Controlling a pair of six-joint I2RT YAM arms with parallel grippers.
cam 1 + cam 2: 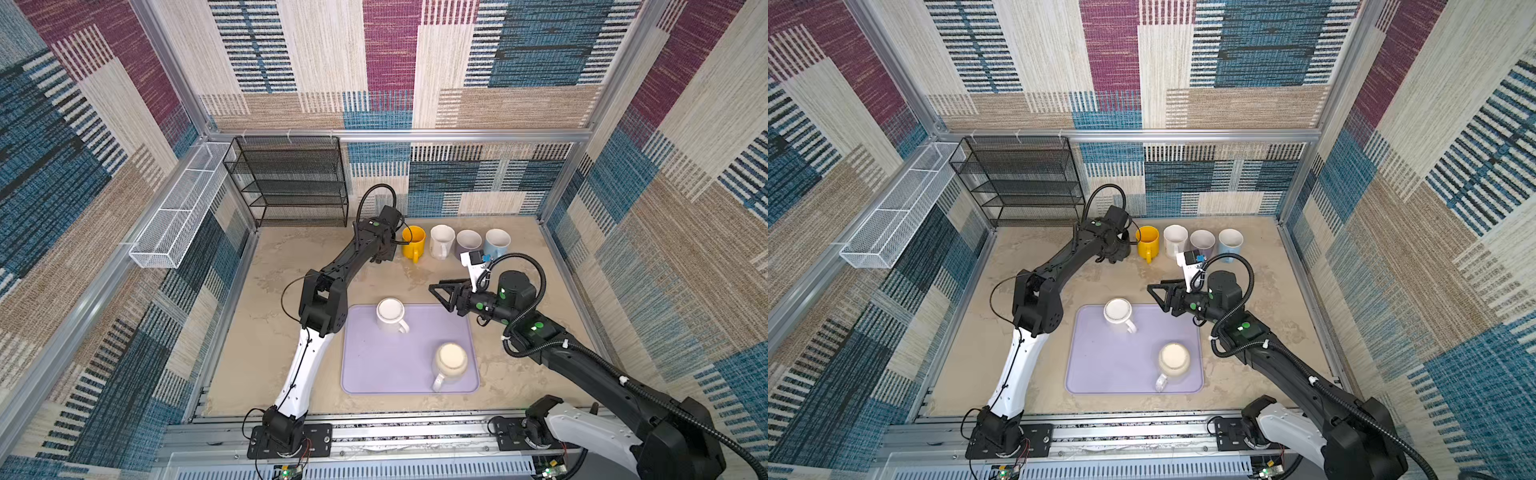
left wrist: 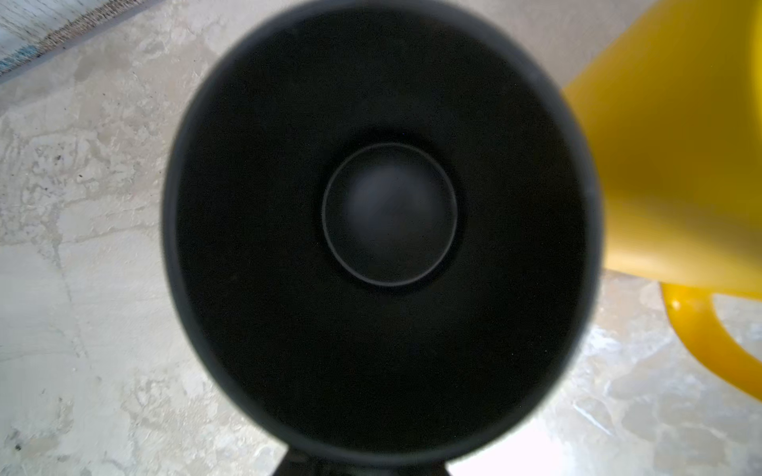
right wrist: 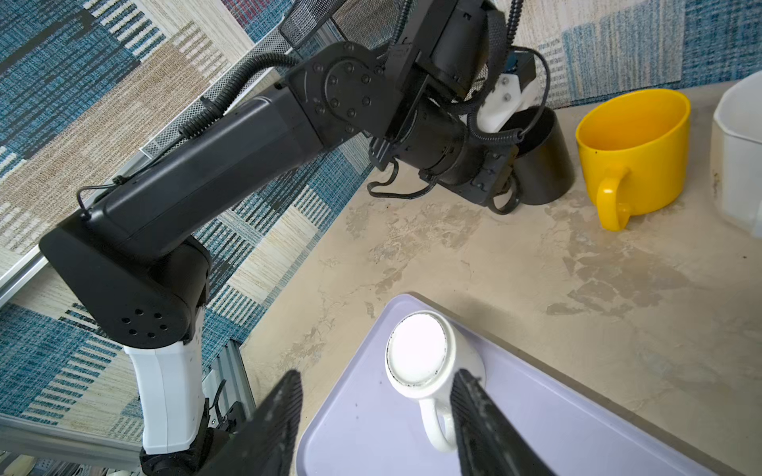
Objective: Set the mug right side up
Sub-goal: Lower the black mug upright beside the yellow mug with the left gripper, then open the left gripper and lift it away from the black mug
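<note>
- Reaching far back with the left arm [image 1: 324,299], wrist bent down over the black mug [image 3: 544,165], which stands upright on the counter [image 1: 266,324] just beside the yellow mug [image 1: 413,241].
- Cannot tell from any view whether the left hand [image 1: 383,251], its jaws slightly open, grips that mug.
- Holding the right hand [image 1: 436,291] level near the far edge of the lilac tray [image 1: 374,374], jaws apart with nothing between them.
- Finding the white mug [image 1: 390,313] and the cream mug [image 1: 451,359] bottom-up on the tray, well apart.
- Showing bare counter between the tray and the back row, and bare tray between the two overturned mugs.
</note>
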